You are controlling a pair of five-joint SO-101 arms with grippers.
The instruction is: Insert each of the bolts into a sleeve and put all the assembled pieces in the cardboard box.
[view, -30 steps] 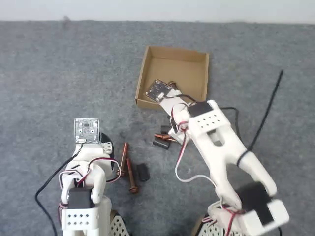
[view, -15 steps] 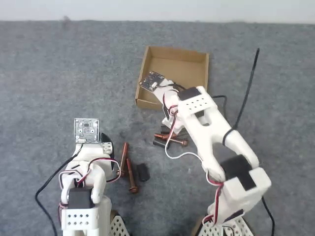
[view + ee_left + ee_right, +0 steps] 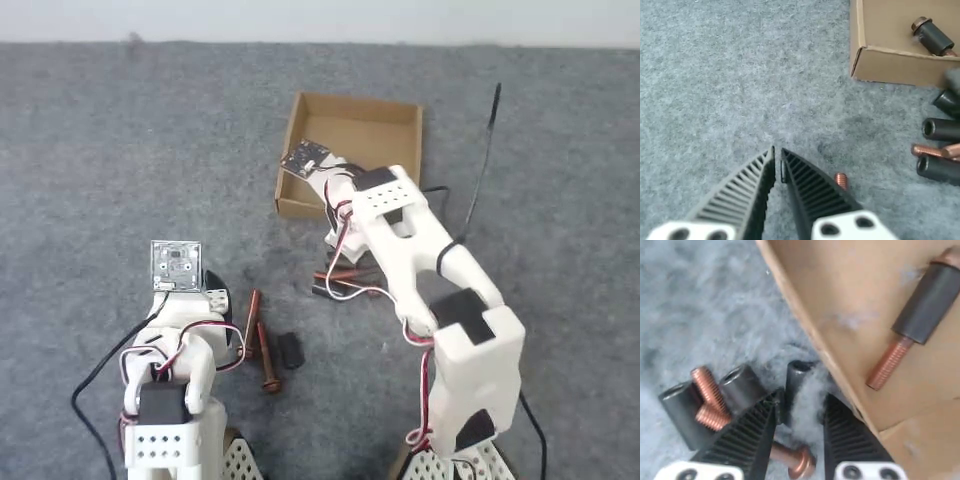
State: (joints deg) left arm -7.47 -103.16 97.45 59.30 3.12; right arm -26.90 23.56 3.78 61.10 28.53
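High view, right arm (image 3: 400, 235): since a second ago it has swung left and reached farther, so its gripper is now just outside the near wall of the cardboard box (image 3: 352, 101).
High view, left arm (image 3: 170, 340): unmoved, well apart from the box.
High view, loose parts: two bolts (image 3: 258, 335) and a black sleeve (image 3: 289, 350) lie just beside the left arm. A heap (image 3: 335, 286) of more parts is partly covered by the right arm.
Left wrist view, left gripper (image 3: 777, 151): fingers drawn together to a thin slit with nothing between them, above grey felt (image 3: 715, 75).
Left wrist view, parts: a threaded bolt end (image 3: 841, 180) shows just beside one finger. The box corner lies farther ahead, with an assembled piece (image 3: 932, 35) inside it, cut off at the picture's edge.
Right wrist view, right gripper (image 3: 802, 402): fingers spread and holding nothing. A sleeve (image 3: 797, 377) lies on its side just past the tips, in line with the gap and close against the box's outer wall.
Right wrist view, box: the assembled piece lies on its floor, thread sticking out.
Right wrist view, heap: sleeves and bolts lie just beside one finger. A bolt head (image 3: 800, 462) shows between the fingers, its shank partly hidden.
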